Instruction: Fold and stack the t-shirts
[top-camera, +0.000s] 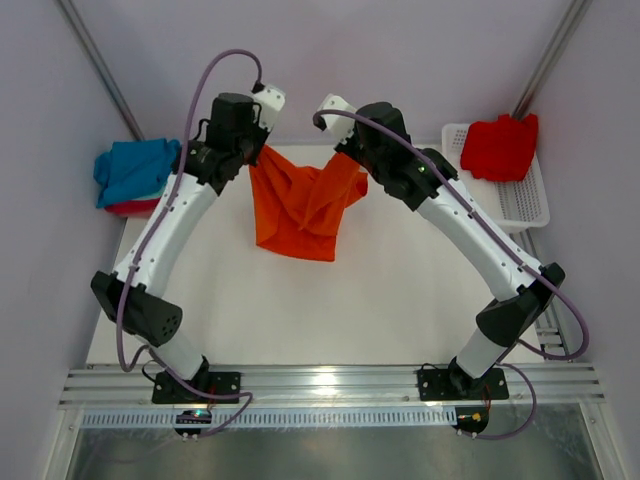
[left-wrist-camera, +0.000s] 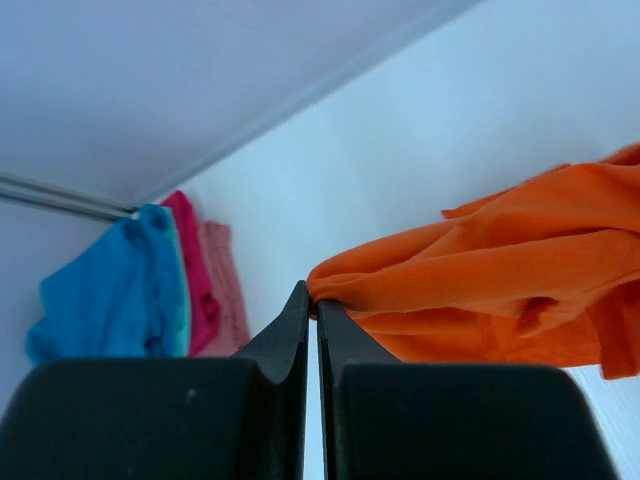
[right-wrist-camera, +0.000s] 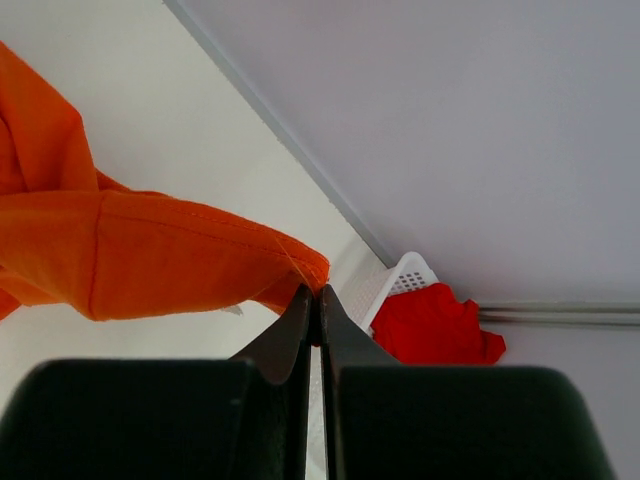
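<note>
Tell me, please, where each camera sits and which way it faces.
Top external: above and behind, looking down at the table; both arms show, gripping the orange t-shirt.
Left wrist: behind the shut left claw, facing the folded stack at far left.
Right wrist: behind the shut right claw, facing the white basket and red t-shirt.
All share the orange t-shirt.
</note>
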